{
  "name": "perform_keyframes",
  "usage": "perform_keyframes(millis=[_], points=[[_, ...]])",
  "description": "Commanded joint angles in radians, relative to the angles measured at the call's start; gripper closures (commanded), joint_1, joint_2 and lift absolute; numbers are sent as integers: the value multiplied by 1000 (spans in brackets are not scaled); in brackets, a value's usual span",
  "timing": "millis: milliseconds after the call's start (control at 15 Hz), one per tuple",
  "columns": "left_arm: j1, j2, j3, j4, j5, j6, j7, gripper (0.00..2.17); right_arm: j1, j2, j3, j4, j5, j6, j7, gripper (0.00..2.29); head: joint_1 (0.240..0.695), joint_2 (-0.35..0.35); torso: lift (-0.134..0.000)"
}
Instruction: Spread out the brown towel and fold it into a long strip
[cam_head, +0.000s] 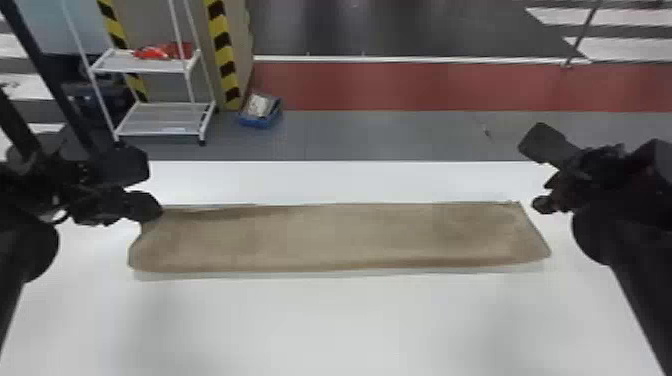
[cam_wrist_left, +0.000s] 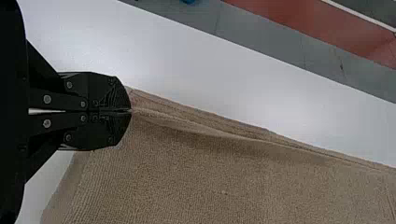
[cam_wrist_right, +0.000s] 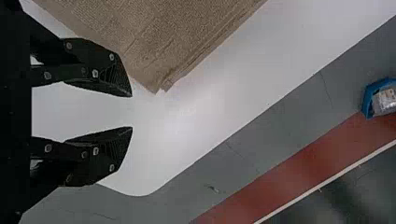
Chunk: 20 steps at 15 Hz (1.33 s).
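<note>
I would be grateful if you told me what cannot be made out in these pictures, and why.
- Left wrist view: how much of the brown towel is pinched; the left fingers cover it.
- Head view: the towel's underside, hidden by its top layer.
- Head view: the table's near edge, cut off at the bottom.
- Head view: what the red items are; too small.
</note>
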Motion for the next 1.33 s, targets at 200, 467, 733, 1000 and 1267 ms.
perform_keyframes(millis=[200, 467, 733, 1000, 1267], points=[[8, -4, -1, -3, -1, 0, 2, 2101, 74, -6, -27, -130, -17, 81, -7, 87, 695, -23, -123], [31, 1, 2, -38, 62, 199, 33, 971, 163, -18, -82, -266, -36, 114, 28, 87, 695, -22, -123], [106, 3, 88, -192, 133, 298, 36, 6, 260, -22, -149, -383, -57, 123, 52, 90, 695, -9, -123], [220, -22, 223, -357, 246, 307, 45, 49, 318, -26, -200, -430, -68, 120, 53, 90, 695, 1, -123], [341, -68, 306, -439, 360, 337, 132, 60, 369, -26, -172, -438, -56, 41, 42, 113, 695, 5, -123]])
